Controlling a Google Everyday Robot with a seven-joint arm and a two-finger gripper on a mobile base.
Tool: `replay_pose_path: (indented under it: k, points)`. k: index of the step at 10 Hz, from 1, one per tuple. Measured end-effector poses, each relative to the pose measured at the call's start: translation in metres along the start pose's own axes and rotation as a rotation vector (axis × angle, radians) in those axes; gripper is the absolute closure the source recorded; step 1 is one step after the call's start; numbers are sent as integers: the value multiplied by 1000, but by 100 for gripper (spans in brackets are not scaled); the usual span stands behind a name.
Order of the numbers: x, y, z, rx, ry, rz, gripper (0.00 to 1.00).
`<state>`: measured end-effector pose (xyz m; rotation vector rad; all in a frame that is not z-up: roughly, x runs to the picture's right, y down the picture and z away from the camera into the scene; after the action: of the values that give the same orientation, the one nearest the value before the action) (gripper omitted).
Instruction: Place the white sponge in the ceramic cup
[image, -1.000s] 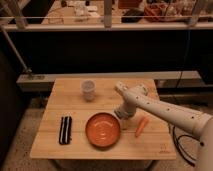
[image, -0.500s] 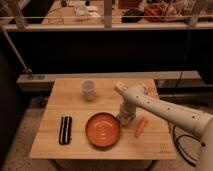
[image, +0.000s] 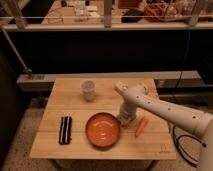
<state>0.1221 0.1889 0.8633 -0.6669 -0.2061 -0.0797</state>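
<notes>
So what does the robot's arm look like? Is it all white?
Mostly! The arm is white and chunky, made of smooth round tubes with a fat rounded joint at the bend and little dark dots along its side. The gripper at its tip looks greyer; it sits low over the table, between the orange plate and a small orange thing.

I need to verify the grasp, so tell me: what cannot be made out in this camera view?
- The white sponge: camera view, not visible; the gripper, lowered to the table just right of the orange plate, covers that spot.
- Whether the gripper holds anything: hidden by the arm above it.
- Inside of the ceramic cup: too small to tell its contents.
- The arm's base: cut off by the right edge.
</notes>
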Motion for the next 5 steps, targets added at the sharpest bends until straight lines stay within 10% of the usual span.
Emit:
replay_pose_path:
  k: [5]
  points:
    - [-3, -7, -43, 18, 30, 21, 94]
